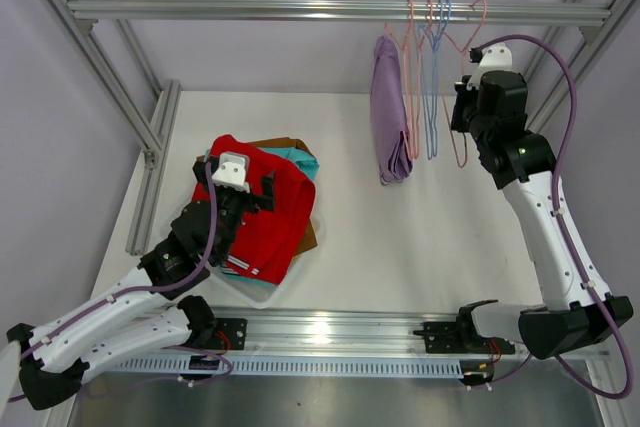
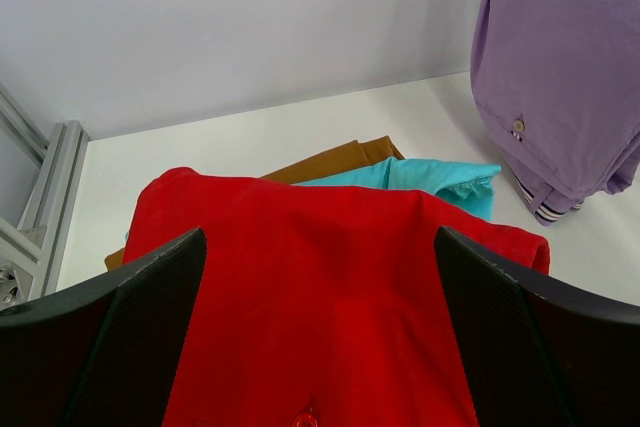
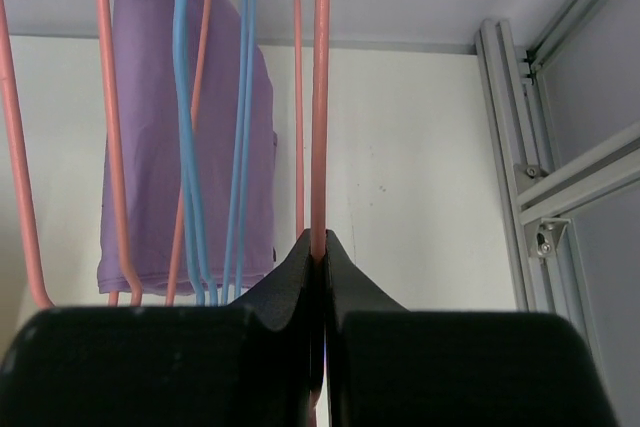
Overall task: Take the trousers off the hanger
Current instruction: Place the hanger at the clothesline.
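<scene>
Below the rail, desk: white top, carrying the pile under the rail's left half.
Pile: red trousers lie on top, with the teal pair and the brown pair showing at the far edge; all are off the hangers.
Lilac trousers: draped over the leftmost hanger just right of the rail's middle; the one pair left to take down.
Hangers: pink and blue wires bunched on the rail just right of the lilac cloth, bare.
Left pincer: jaws wide, holding nothing, over the red trousers.
Right pincer: pinched tight on the pink hanger that hangs farthest right on the rail, which looks bare.
Step in hand, as I judge it: move the bare pink hanger aside. Keep the grip on the pink wire. Slide the hanger along the rail slowly, so that the wire does not swing into its neighbours.
</scene>
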Motion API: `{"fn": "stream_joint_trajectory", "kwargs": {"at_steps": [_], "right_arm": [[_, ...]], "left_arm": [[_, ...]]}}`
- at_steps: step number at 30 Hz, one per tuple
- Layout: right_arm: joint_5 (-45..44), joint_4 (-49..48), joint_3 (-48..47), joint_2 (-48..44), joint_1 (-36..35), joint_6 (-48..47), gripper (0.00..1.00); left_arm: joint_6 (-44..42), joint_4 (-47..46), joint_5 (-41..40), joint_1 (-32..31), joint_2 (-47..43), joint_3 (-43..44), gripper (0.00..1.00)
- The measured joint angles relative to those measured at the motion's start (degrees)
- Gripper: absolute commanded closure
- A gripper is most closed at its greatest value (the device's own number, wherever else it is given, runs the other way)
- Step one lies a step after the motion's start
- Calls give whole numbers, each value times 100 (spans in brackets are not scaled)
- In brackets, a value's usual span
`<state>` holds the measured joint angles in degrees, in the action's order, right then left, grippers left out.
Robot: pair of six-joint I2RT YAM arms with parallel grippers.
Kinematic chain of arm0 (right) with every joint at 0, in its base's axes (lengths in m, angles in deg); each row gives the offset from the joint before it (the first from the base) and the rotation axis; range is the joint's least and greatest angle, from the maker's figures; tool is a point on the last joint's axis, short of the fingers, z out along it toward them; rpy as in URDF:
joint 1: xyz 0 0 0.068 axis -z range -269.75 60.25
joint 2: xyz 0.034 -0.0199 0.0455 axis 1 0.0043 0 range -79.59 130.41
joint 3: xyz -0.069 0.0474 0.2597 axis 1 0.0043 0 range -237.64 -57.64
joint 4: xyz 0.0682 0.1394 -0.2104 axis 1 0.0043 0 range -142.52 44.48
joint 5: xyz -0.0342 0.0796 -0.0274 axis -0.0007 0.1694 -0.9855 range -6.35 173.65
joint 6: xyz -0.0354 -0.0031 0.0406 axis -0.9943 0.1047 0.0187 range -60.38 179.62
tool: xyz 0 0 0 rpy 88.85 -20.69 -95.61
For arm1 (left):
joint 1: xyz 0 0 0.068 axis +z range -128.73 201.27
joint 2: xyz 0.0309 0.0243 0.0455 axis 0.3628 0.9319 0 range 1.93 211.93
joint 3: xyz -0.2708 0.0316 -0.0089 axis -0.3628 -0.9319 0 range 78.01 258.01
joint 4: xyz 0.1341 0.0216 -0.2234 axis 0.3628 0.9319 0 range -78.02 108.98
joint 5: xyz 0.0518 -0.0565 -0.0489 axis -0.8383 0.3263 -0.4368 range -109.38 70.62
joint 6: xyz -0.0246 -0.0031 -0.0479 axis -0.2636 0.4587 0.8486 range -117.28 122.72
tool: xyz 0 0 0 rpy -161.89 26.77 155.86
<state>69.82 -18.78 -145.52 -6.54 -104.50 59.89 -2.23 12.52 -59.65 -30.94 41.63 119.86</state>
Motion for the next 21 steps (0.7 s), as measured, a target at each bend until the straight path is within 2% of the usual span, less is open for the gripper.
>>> {"fn": "stream_joint_trajectory", "kwargs": {"at_steps": [9,21], "right_arm": [[-31,28,-35,-24,-2,129,100],[-424,426,-776,-452,0,166,100]], "left_arm": [[0,0,2,0,0,0,1],[44,0,24,0,0,0,1]]}}
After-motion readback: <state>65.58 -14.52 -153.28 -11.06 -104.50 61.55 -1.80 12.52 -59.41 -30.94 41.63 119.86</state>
